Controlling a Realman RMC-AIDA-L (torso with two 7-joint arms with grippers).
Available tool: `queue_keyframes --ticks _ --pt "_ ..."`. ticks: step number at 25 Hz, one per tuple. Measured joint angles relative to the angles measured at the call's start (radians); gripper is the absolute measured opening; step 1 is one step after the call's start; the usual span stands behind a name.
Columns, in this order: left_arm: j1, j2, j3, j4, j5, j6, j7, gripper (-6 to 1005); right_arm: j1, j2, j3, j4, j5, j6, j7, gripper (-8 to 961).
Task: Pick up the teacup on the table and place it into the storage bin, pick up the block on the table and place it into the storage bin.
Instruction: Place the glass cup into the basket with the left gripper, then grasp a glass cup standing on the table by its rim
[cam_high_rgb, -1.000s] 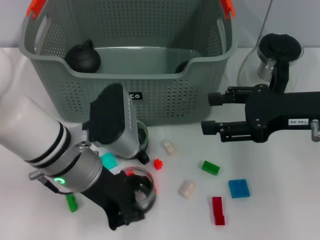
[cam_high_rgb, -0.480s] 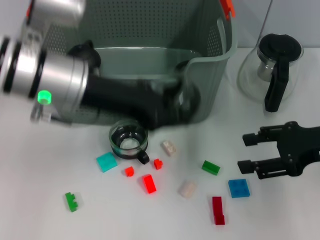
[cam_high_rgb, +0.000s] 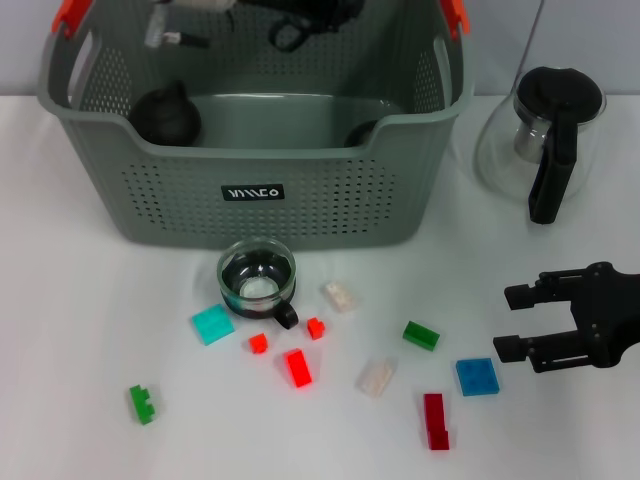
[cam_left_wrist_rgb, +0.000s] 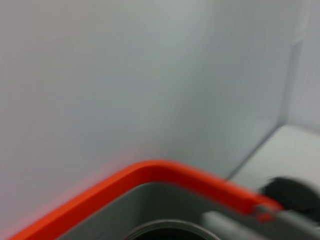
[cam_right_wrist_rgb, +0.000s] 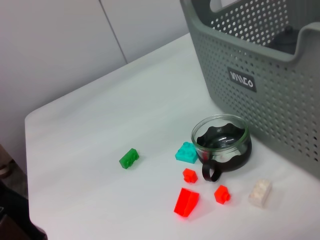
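teacup (cam_high_rgb: 259, 279) on white table (cam_high_rgb: 90, 320) just before storage bin (cam_high_rgb: 250, 190), well left of right gripper (cam_high_rgb: 515, 322), fingers spread apart and empty, blue block (cam_high_rgb: 478, 376) just beside it, left gripper (cam_high_rgb: 300, 12) above bin's far side, grip unreadable

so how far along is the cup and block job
Done: nothing clearly; dark objects lie inside the storage bin, but what they are is unclear. In hand: the left gripper is above the bin's back wall; whether it holds anything is unclear. The right gripper, open and empty, hovers beside the blue block. Left: the glass teacup stands on the table before the bin, with all the loose blocks around it.
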Motion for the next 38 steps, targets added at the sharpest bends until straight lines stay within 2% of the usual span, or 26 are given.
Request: queue_keyframes --ticks 2,4,9,12,14,15,16,18,26,34,36,38 --pt "-0.071 0.004 0.000 -0.127 0.096 -0.121 -0.029 56 0.000 0.000 0.000 0.010 -0.002 0.000 -0.005 796" --pt "-0.114 0.003 -0.001 -0.209 0.166 -0.209 -0.052 57 0.004 0.000 0.000 0.018 -0.009 0.002 -0.007 796" --pt "-0.162 -0.018 0.000 -0.335 0.304 -0.370 -0.077 58 0.011 0.003 0.001 0.024 -0.035 0.007 -0.007 796" --pt "-0.162 -0.034 -0.001 -0.359 0.363 -0.422 -0.089 59 0.014 0.006 0.002 0.024 -0.041 0.008 -0.008 796" --pt "-0.162 -0.034 -0.001 -0.359 0.363 -0.422 -0.089 59 0.017 0.008 0.002 0.024 -0.041 0.008 -0.010 796" --pt "-0.150 -0.054 -0.001 -0.361 0.399 -0.450 -0.090 59 0.019 0.009 0.002 0.025 -0.041 0.008 -0.011 796" --pt "-0.150 -0.054 -0.001 -0.361 0.399 -0.450 -0.090 60 0.022 0.009 0.002 0.027 -0.041 0.008 -0.011 796" --pt "-0.140 -0.068 -0.001 -0.360 0.428 -0.455 -0.090 60 0.028 0.010 0.002 0.032 -0.041 0.008 -0.011 795" --pt "-0.110 -0.078 0.035 -0.358 0.435 -0.452 -0.094 62 0.045 0.009 0.002 0.038 -0.041 0.007 -0.011 795" --pt "-0.095 -0.076 0.029 -0.328 0.430 -0.445 -0.120 338 0.053 0.009 0.001 0.046 -0.041 0.007 -0.019 794" --pt "-0.075 -0.078 0.032 -0.275 0.430 -0.435 -0.161 413 0.053 0.009 0.001 0.047 -0.041 0.007 -0.019 794" --pt "-0.060 -0.076 0.029 -0.204 0.427 -0.383 -0.192 575 0.053 0.009 0.001 0.048 -0.041 0.008 -0.020 794"
